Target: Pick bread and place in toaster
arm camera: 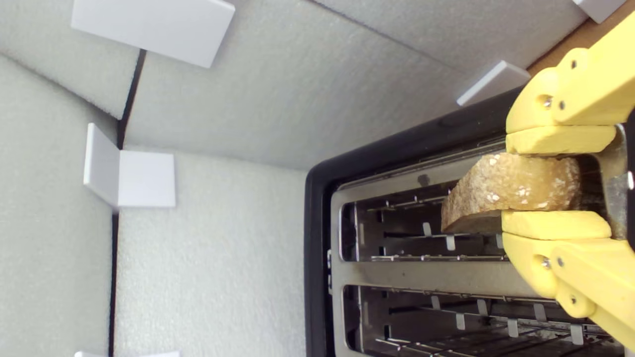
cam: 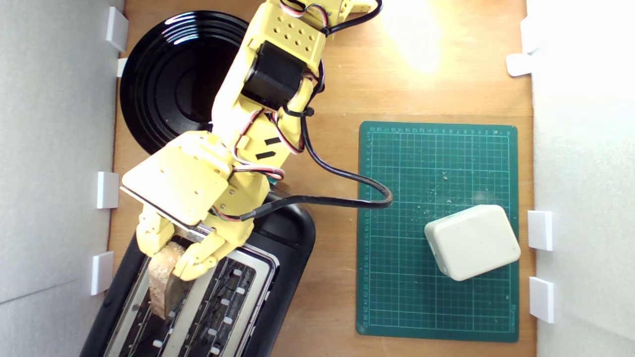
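Yellow plastic fingers [arm camera: 555, 140] of the pincer [cam: 171, 255] are clenched on the bread slice [cam: 161, 277], one pad on each cut face, so the slice hangs on edge with its floury crust [arm camera: 511, 186] turned outward. That edge-on hold suits the job: the slice's thin dimension lines up with the narrow opening it must enter. The wrist view shows the slice over the toaster slot [arm camera: 397, 230] nearer the foam wall, its free end already within the silvery top plate's opening, while the second slot [arm camera: 446, 317] stands empty alongside.

The black toaster [cam: 290, 238] sits at the worktop's [cam: 337, 99] corner at the exterior view's lower left, tight against the white foam wall [cam: 54, 148], which leaves the arm little room on that side. I judge the task nearly finished: the slice looks aligned, and what remains is lowering it between the wire guides [arm camera: 449, 243] and letting go.

A glossy black plate [cam: 168, 79] lies at the far corner on the same side, partly under the arm. Well apart, toward the opposite edge, a white rounded block [cam: 474, 243] rests on a green cutting mat [cam: 436, 168] dotted with crumbs.
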